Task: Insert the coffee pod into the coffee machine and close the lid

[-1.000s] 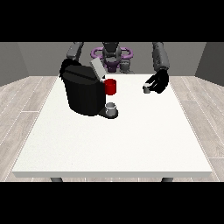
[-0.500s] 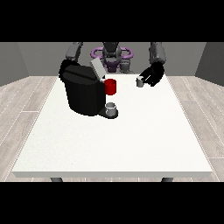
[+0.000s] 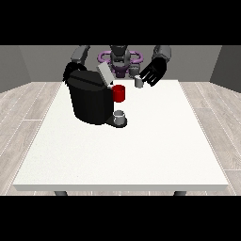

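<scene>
White desk (image 3: 141,150): carrying a black coffee machine (image 3: 89,101) on its far left part, well back from the near edge.

Coffee machine: standing upright, its grey lid (image 3: 104,74) tilting up and open at the top. A red part (image 3: 119,93) is showing on the side facing the middle of the desk. A small grey cup (image 3: 120,116) is sitting on the machine's base just below that red part.

Coffee pod (image 3: 139,82): a small grey cylinder, off to the right of the machine and apart from it, near the desk's far edge; it is being carried by the robot hand at the view's right.

Robot hand at the view's right (image 3: 151,74): black, hanging just beside the pod with its fingers spreading toward it; they are holding the pod.

Robot hand at the view's left (image 3: 69,71): lying behind the machine's top corner, mostly hidden, so its finger state cannot be told.
</scene>
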`<state>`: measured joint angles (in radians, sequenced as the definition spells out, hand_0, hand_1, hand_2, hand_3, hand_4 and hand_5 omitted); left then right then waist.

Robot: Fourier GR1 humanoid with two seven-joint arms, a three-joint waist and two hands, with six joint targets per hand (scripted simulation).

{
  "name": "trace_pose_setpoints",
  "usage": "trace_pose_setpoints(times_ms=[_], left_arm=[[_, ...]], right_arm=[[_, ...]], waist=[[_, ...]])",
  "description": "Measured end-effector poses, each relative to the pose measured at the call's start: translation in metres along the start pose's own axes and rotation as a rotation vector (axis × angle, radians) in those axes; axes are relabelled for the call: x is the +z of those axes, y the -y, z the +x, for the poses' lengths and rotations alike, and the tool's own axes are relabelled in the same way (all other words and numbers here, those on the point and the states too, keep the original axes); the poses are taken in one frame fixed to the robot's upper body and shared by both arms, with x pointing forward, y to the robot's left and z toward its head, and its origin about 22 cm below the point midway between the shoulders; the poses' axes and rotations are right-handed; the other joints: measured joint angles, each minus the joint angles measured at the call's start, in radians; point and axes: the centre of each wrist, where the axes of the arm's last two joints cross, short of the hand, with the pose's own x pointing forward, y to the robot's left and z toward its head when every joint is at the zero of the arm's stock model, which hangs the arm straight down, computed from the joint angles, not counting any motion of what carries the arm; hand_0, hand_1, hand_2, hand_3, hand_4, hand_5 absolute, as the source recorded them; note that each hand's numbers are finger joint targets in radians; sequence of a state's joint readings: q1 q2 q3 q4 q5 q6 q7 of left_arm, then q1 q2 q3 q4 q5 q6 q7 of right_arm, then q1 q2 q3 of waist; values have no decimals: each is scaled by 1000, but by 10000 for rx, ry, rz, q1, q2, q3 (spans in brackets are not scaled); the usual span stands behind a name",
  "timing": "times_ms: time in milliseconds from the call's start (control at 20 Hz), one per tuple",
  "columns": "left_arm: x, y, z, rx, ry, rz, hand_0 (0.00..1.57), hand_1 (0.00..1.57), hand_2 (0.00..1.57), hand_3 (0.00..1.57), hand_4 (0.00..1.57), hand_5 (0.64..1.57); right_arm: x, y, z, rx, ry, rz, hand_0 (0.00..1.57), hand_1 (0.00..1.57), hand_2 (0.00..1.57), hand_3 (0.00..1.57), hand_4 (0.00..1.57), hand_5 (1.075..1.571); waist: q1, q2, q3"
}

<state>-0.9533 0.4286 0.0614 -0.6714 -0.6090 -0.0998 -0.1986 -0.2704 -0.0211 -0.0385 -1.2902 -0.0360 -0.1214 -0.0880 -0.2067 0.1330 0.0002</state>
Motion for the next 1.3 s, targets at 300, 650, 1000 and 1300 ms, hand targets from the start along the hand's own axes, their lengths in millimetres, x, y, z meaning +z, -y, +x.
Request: trace_pose_setpoints(times_ms=[300,650,1000,1300], left_arm=[[-13,-41,21,251,-151,662,1282,1282,1332,1269,479,1571],[-22,-70,44,87,184,1137,1281,1281,1306,1226,501,1571],[-25,-61,48,-1,301,1043,1292,1292,1315,1222,498,1571],[-28,-62,54,-4,253,946,1229,1229,1283,1207,511,1571]], right_arm=[[-7,-15,21,100,372,401,0,0,0,0,511,1571],[-11,-16,31,334,917,354,0,0,0,0,520,1571],[-14,-7,37,288,1015,55,0,0,0,0,481,1571],[-12,-7,36,209,927,-64,0,0,0,0,525,1571]], waist=[[-580,285,-2],[-862,846,0],[-854,983,0],[-924,1032,0]])
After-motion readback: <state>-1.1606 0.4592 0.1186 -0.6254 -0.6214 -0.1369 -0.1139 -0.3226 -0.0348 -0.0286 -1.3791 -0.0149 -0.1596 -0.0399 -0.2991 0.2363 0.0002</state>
